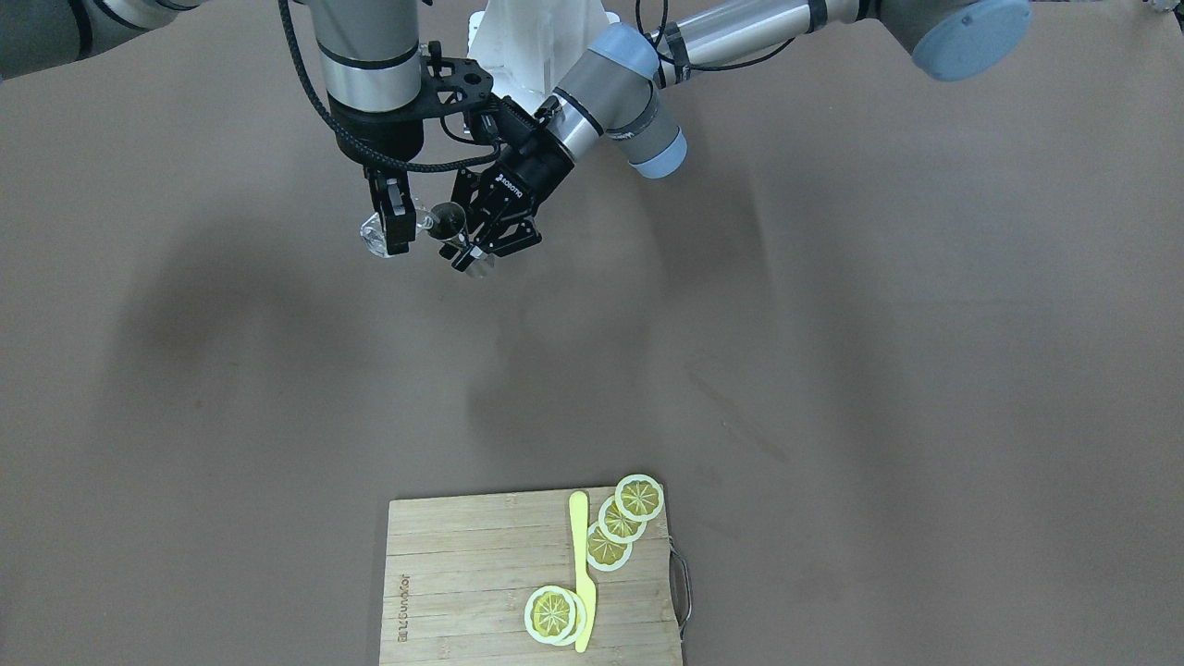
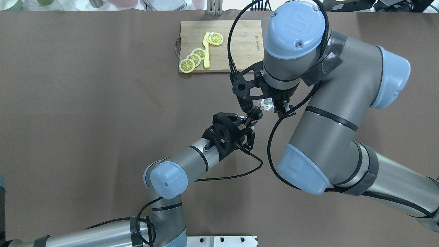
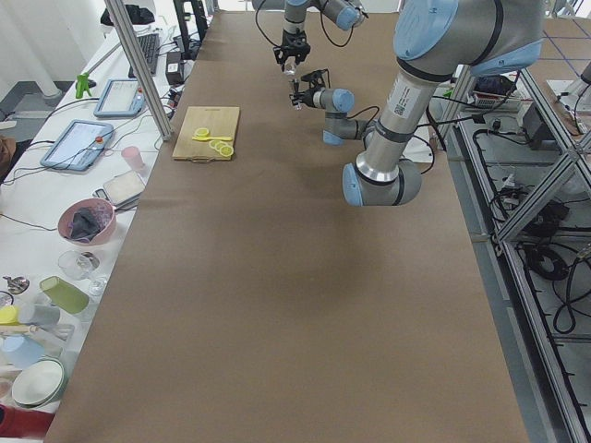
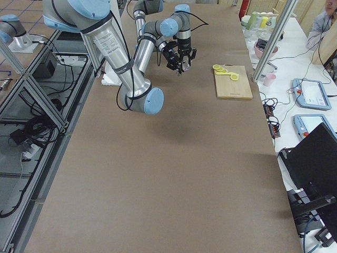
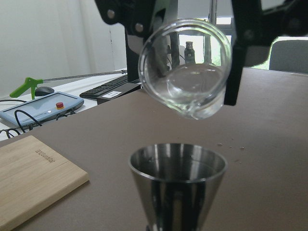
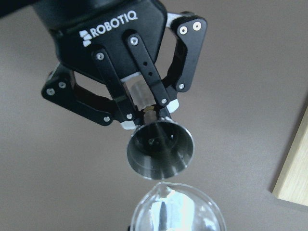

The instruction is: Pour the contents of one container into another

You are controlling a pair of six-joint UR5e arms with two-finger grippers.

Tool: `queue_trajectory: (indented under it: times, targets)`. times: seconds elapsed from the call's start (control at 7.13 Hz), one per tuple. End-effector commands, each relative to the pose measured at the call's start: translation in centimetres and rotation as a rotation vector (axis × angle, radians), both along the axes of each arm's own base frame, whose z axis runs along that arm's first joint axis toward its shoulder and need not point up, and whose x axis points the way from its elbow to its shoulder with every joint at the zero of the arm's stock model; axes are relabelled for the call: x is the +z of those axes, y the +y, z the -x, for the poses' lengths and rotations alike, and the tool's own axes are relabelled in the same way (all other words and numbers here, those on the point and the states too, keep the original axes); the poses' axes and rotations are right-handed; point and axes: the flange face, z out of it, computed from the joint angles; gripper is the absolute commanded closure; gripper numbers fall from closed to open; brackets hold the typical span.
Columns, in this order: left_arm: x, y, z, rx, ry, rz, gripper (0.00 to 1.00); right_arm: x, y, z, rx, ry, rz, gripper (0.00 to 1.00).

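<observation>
Left gripper [image 6: 149, 111]: clamped on the narrow waist of the jigger [image 6: 161, 150], holding it upright with its mouth up, in the air above the brown counter [image 1: 832, 370].
Right gripper [image 1: 393, 222]: closed on the glass tumbler [image 5: 185, 67], with a black finger on each side of its wall.
Glass tumbler: tilted steeply, with its lip just above the jigger's rim. The left wrist view shows a small gap between them.
Writing: "ROBOTIQ" in white on the left gripper's body, and a "UR" mark on the right arm's blue cap [image 2: 295, 20].
Cutting board [image 1: 481, 583]: at the counter's far edge, well apart from both grippers. It carries lemon slices [image 1: 638, 498] and a yellow knife [image 1: 583, 573], and its burnt-in mark is too small to read.
</observation>
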Motion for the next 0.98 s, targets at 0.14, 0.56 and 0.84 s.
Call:
queue_trajectory:
  times: [0.14, 0.56, 0.84]
  targets:
    - [0.00, 0.01, 0.00, 0.000, 0.000, 0.000, 1.00, -0.18, 0.83, 0.65, -0.009, 0.011, -0.017, 1.00]
    - [0.00, 0.01, 0.00, 0.000, 0.000, 0.000, 1.00, -0.44, 1.13, 1.10, -0.020, 0.025, -0.029, 1.00]
    - [0.00, 0.01, 0.00, 0.000, 0.000, 0.000, 1.00, -0.49, 1.03, 1.06, -0.017, 0.037, -0.033, 1.00]
